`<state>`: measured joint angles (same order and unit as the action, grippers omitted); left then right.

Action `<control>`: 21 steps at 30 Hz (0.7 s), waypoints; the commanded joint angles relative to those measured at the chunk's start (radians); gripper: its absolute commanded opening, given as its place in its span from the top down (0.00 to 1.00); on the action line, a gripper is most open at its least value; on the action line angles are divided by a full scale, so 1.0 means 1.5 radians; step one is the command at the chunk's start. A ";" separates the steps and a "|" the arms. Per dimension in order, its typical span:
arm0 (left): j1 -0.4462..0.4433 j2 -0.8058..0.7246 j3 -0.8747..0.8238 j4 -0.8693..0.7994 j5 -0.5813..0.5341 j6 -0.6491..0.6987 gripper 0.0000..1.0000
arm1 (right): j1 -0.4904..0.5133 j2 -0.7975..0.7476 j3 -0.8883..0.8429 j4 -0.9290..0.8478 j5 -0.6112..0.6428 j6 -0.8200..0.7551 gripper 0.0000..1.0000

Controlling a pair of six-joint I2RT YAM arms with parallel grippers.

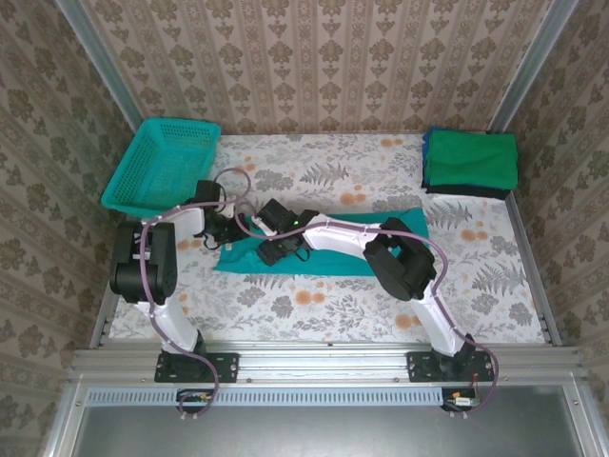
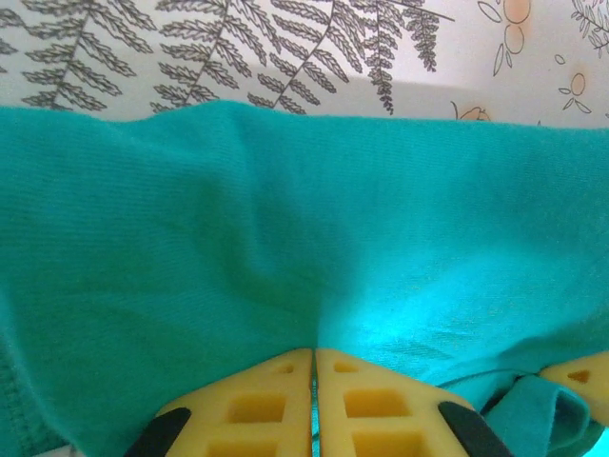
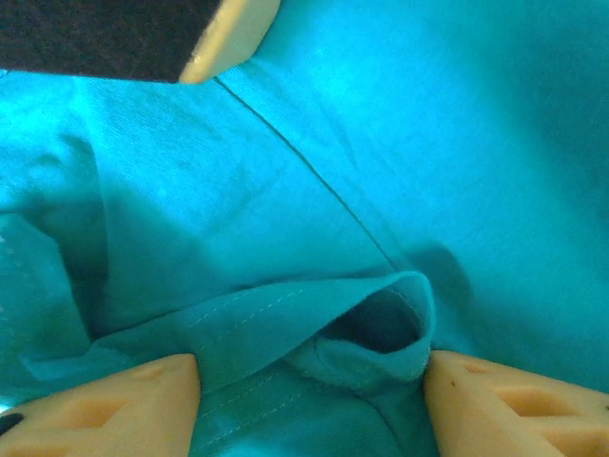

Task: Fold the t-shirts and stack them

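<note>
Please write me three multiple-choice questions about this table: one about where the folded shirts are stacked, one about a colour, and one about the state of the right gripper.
1. Where does the stack of folded t-shirts lie?
A. at the far right corner of the table
B. at the near left edge
C. in the middle

2. What colour is the stack's top shirt?
A. red
B. green
C. white

3. How is the right gripper?
A. shut tight on cloth
B. shut on nothing
C. open over a fold of the teal t-shirt

Answers: 1 A, the top view shows it in that corner; 2 B, green cloth lies uppermost; 3 C, its jaws stand apart with the fold between them.
</note>
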<state>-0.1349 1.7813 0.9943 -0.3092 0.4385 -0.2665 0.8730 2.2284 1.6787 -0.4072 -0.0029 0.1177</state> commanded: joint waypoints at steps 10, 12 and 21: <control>0.023 0.008 0.006 -0.006 0.026 0.015 0.91 | 0.035 -0.052 -0.018 -0.024 0.058 -0.059 0.76; 0.024 0.008 0.005 -0.005 0.027 0.016 0.91 | 0.035 -0.068 -0.029 -0.022 0.056 -0.063 0.79; 0.028 0.015 0.013 -0.009 0.033 0.020 0.93 | 0.031 -0.119 -0.091 0.003 0.043 -0.089 0.87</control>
<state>-0.1028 1.7878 0.9951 -0.3096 0.4679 -0.2649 0.9226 2.0907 1.5742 -0.4122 0.0719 0.0196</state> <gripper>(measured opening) 0.071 0.133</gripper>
